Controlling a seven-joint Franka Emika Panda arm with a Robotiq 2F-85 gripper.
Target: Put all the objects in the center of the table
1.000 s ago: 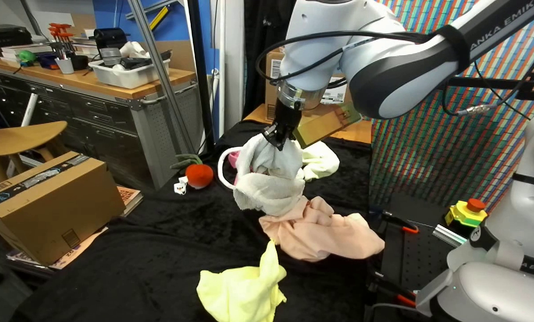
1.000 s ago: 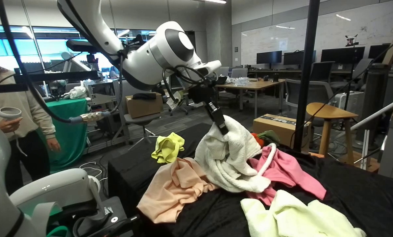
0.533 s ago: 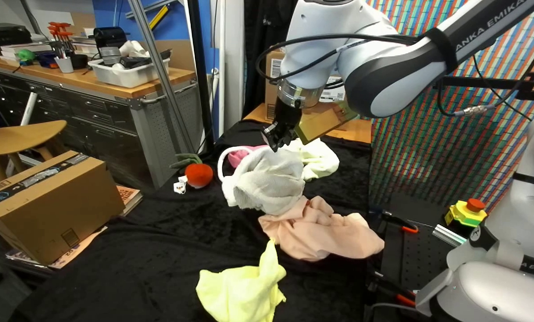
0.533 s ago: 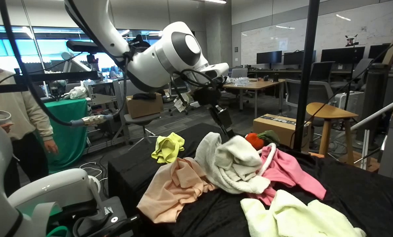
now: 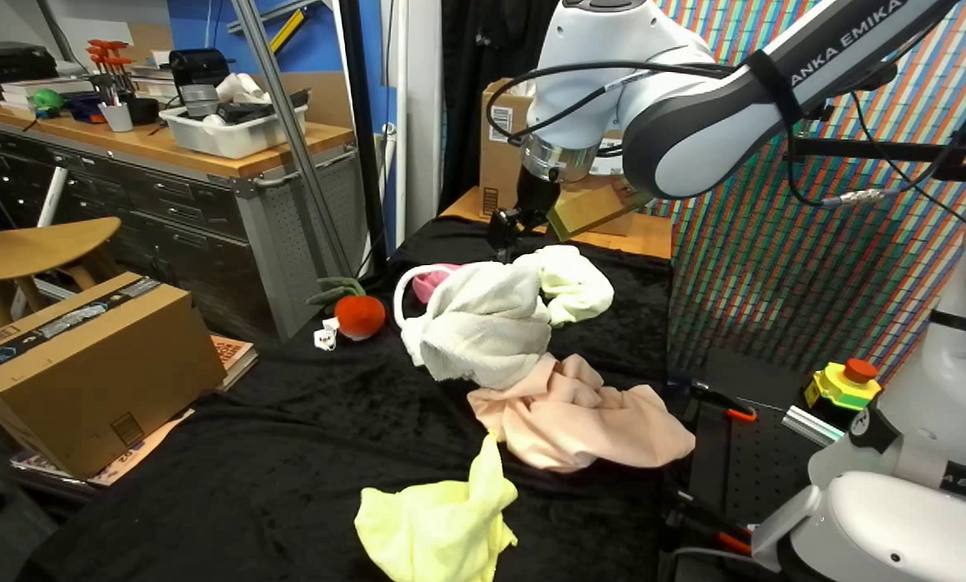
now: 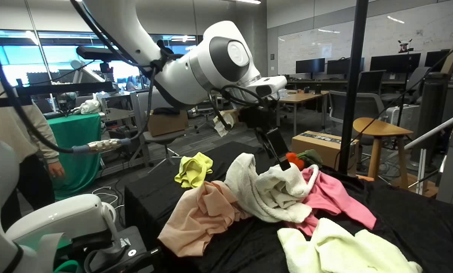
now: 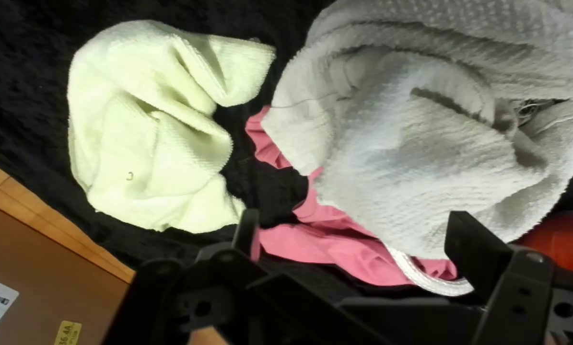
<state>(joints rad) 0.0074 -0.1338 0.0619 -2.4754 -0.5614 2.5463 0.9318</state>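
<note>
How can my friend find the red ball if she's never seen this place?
Start with the big table covered in black. In an exterior view, look left of the heaped white cloth, toward the table's edge. The red ball there is round with a leafy green top, unlike the crumpled cloths.

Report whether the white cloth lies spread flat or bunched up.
Bunched up: the wrist view shows the white cloth heaped in overlapping folds, partly covering the pink cloth.
</note>
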